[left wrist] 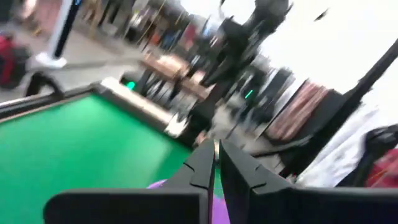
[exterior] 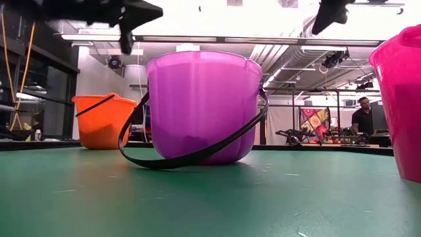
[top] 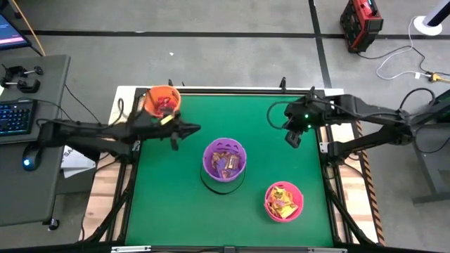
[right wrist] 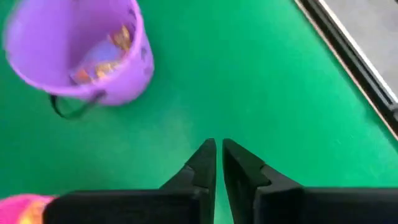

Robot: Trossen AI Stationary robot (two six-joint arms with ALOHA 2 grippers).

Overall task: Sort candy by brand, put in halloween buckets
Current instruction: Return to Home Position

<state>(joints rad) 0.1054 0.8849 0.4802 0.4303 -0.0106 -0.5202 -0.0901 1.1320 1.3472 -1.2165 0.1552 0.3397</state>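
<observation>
2 slender matte-black arms, the left arm [top: 84, 131] and the right arm [top: 365, 140], were built of jointed tubular links. A green light [top: 306, 116] glowed at centre right. The left gripper [left wrist: 217, 144] and right gripper [right wrist: 219, 144] each had 2 tapered wedge fingers.

Green-topped table [top: 232, 112], lit keyboard [top: 15, 116] and mouse [top: 27, 163] on a grey side table [top: 53, 91] to its left, red case [top: 361, 24] and white cable [top: 397, 62] on the floor [top: 211, 17], person [exterior: 362, 120] far behind
</observation>
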